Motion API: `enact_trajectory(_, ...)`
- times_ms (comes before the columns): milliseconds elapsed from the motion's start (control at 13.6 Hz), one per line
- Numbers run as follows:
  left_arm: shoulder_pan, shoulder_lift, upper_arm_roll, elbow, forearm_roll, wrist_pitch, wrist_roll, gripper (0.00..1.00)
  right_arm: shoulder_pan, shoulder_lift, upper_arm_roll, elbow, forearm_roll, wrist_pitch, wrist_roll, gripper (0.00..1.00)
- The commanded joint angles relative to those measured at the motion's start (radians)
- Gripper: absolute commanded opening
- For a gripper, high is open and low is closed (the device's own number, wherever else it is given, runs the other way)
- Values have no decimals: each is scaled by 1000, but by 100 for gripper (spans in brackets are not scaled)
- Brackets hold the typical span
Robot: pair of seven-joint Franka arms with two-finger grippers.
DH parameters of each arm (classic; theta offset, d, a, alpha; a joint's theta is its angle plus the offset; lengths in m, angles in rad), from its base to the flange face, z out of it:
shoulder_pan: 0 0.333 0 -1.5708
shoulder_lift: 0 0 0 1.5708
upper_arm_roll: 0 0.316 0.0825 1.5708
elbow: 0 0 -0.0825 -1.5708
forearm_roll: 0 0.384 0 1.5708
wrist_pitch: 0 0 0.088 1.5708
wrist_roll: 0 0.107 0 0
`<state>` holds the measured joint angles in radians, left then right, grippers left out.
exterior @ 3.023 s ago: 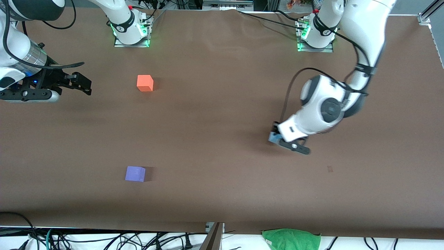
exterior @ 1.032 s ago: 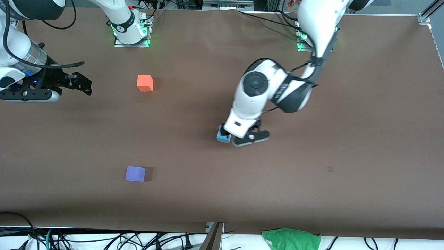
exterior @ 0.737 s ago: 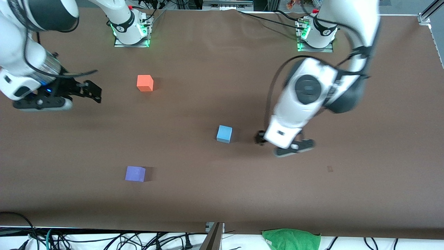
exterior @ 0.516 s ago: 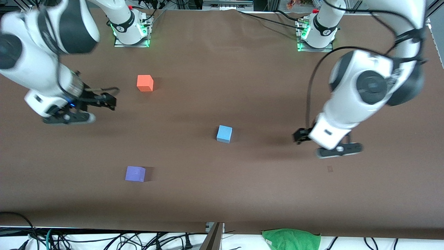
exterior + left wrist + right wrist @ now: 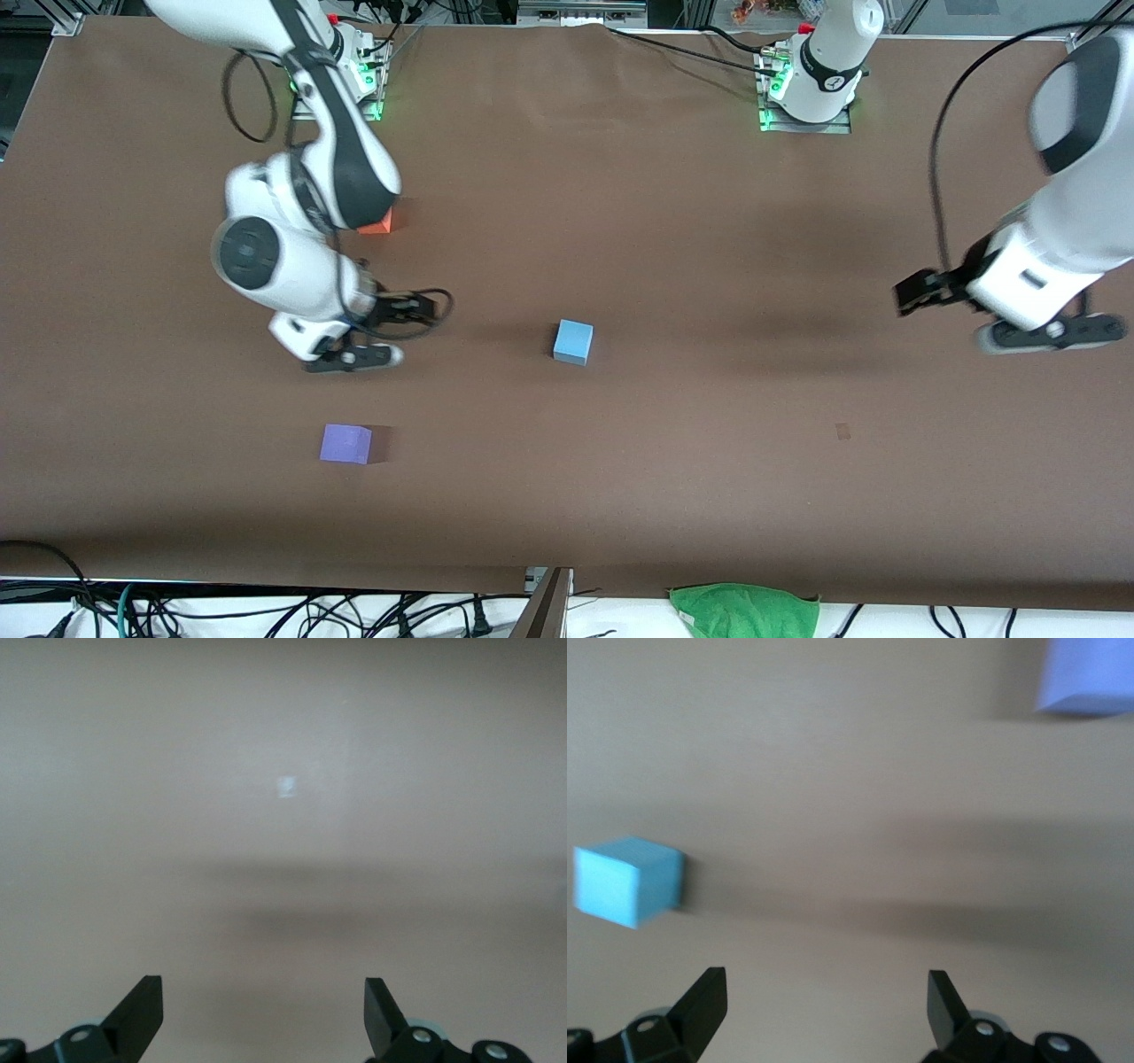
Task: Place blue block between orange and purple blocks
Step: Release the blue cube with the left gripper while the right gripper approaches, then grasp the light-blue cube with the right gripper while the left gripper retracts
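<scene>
Nearest the front camera, on the brown table (image 5: 620, 496): the purple block (image 5: 345, 443), toward the right arm's end, well in from the table's near edge. Seen too in the right wrist view (image 5: 1090, 675), cut off at the frame's edge.

Next, farther from the camera: the blue block (image 5: 574, 342), alone near the middle of the table, flat on its base, touched by nothing. Well apart from both other cubes, and more toward the left arm's end than either, so off the line between them rather than on it. Visible in the right wrist view (image 5: 627, 881) as well, outside the span of the fingers.

At about that depth: the right pincer (image 5: 390, 323), over bare table between the orange and purple blocks, toward the right arm's end from the blue block. Fingers spread wide in its wrist view (image 5: 824, 1005), holding nothing.

Over the table close to the edge at the left arm's end: the left pincer (image 5: 930, 297), likewise spread (image 5: 264, 1010), empty, only bare table under it.

Farthest: the orange block (image 5: 379, 225), toward the right arm's end, mostly hidden under the right arm's elbow, only a corner showing.
</scene>
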<state>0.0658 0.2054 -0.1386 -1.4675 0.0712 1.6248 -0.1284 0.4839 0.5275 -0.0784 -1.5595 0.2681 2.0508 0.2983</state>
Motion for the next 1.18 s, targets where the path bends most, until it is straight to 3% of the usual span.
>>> enact_trajectory(0, 54, -75, 0, -42, -45, -46, 121, 100, 74, 176, 22, 218, 25, 28, 239, 100)
enact_trajectory(147, 55, -89, 51, -42, -76, -86, 128, 100, 131, 267, 22, 318, 1, 46, 367, 100)
enact_trajectory(295, 57, -89, 63, -48, -79, -112, 131, 100, 198, 348, 20, 378, -99, 106, 553, 100)
enact_trajectory(442, 49, -80, 60, -37, -79, -111, 130, 100, 243, 416, 20, 432, -130, 156, 707, 100)
enact_trajectory(1032, 58, -51, 60, -13, -80, -109, 130, 100, 286, 486, 12, 457, -152, 232, 802, 100)
enact_trajectory(1106, 58, -49, 60, -11, -80, -109, 128, 100, 286, 488, 14, 457, -153, 232, 799, 95)
